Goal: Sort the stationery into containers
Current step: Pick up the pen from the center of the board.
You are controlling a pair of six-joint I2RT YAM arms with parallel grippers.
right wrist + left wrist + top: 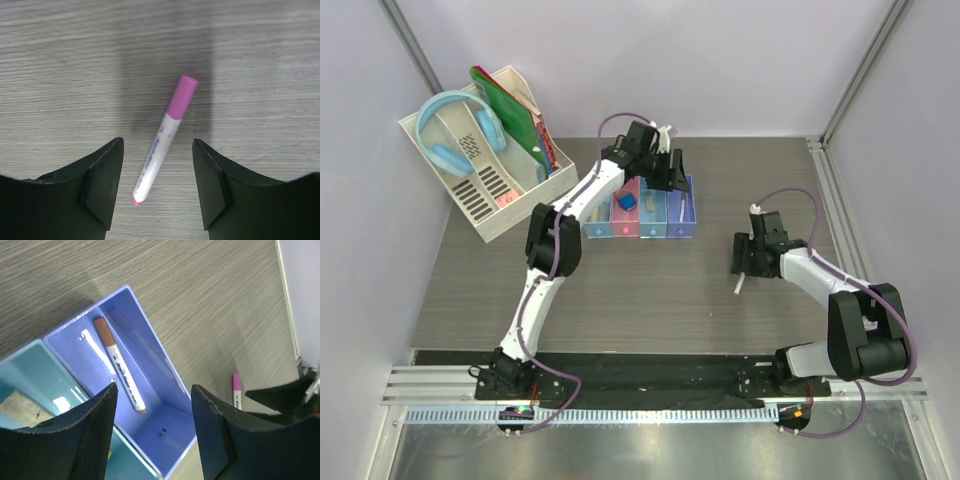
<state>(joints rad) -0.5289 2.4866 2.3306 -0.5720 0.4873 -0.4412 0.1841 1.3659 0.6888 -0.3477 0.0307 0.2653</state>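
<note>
My left gripper point(670, 172) point(155, 407) hangs open and empty over the purple bin point(681, 212) point(167, 427), the right end of the row of four bins point(640, 228). A white pen with an orange-brown cap point(119, 365) lies in that bin. A blue eraser point(627, 201) sits in the pink bin. A tan piece point(20, 407) shows in the light blue bin beside the purple one. My right gripper point(740, 266) point(157, 152) is open, low over a white pen with a pink cap point(162, 137) point(737, 288) lying on the table, its white end between the fingertips.
A large white slotted rack point(480, 205) stands at the back left with blue headphones point(455, 135) and green and red folders point(515, 115). Grey walls close the left, back and right sides. The arm bases sit on the black strip at the near edge.
</note>
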